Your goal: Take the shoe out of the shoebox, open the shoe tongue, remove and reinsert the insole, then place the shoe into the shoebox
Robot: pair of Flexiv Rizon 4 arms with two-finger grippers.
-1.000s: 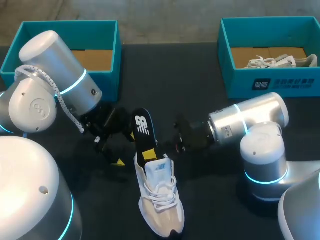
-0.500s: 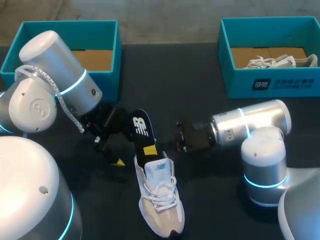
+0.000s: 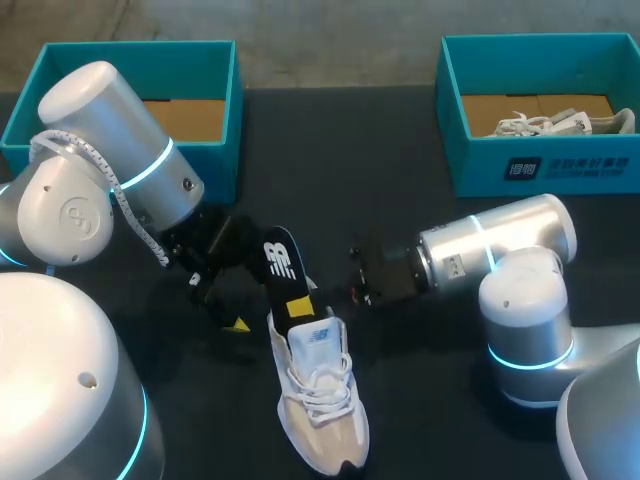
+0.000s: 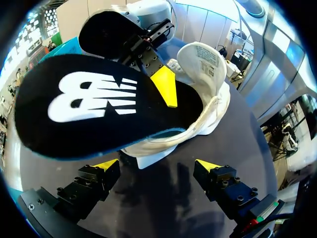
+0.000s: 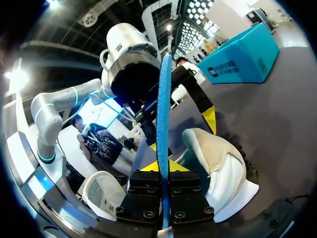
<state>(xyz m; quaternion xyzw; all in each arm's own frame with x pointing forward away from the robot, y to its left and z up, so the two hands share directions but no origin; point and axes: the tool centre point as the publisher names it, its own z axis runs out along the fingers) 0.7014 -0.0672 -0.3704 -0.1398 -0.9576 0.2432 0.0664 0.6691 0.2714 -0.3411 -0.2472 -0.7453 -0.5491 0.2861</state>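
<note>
Pinching the insole (image 3: 281, 258) from both sides in the right gripper (image 5: 162, 166), just above the heel of the shoe (image 3: 320, 400).

Standing well apart from both grippers, two teal boxes. Showing bare cardboard in the left box (image 3: 226, 120) beyond the left arm, where not hidden. Holding a second shoe (image 3: 560, 122), pale with white laces, in the right box (image 3: 470, 165) beyond the right arm. Resting the shoe upright on its sole on the table (image 3: 400, 200), heel opening just under the right gripper's tips, toe pointing away from both grippers, long axis running heel-to-toe toward the robot. Holding the insole tilted, logo end up, lower end in the heel opening, leaning toward the left gripper (image 4: 157, 166). Hanging the left gripper spread wide, grasping nothing, shoe and insole just ahead of it.
</note>
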